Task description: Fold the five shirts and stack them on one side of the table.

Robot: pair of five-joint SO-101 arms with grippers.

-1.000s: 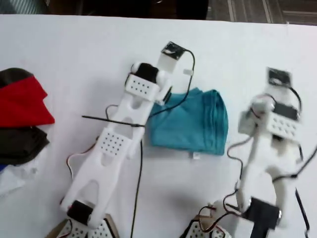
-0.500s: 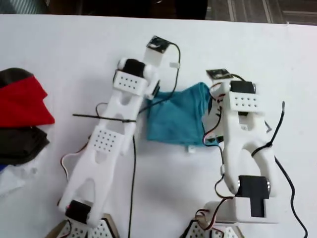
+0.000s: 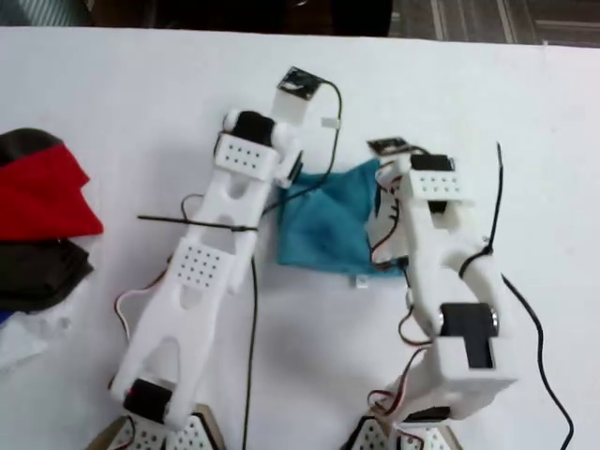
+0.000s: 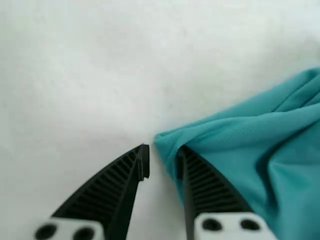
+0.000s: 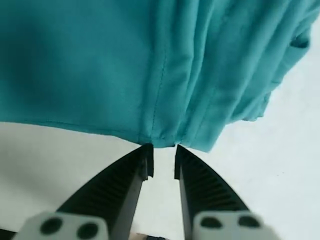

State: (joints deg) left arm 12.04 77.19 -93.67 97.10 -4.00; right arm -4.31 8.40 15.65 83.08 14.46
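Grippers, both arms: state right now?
Left gripper: slightly open, teal shirt corner at its tips.
Right gripper: slightly open, holding nothing, teal shirt edge just beyond.

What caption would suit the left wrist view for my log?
Left gripper, jaws slightly apart, at a corner of the crumpled teal shirt on the white table.
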